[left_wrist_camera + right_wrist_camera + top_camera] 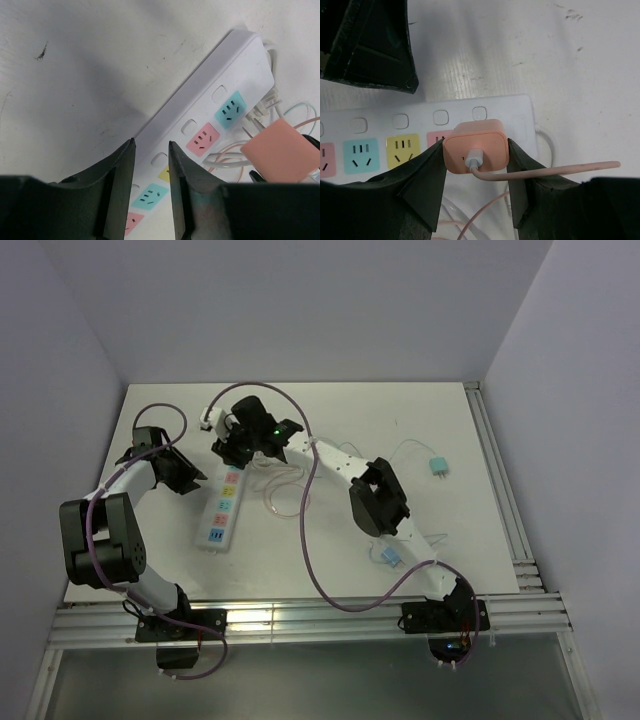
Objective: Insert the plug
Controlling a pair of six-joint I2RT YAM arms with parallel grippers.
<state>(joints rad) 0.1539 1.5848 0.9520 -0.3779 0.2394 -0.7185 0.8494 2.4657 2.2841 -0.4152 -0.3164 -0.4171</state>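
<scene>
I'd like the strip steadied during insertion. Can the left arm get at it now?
Probably yes. The left gripper hangs open and empty right at the long edge of the strip, with nothing between them. The right gripper holds the plug farther along the strip, seemingly out of the way.

Nothing legible anywhere. No lettering, brand, number or sign readable on the power strip (210, 80), only unmarked coloured patches around its socket holes. Same for the pink plug (480, 140): plain face, no print to make out.
</scene>
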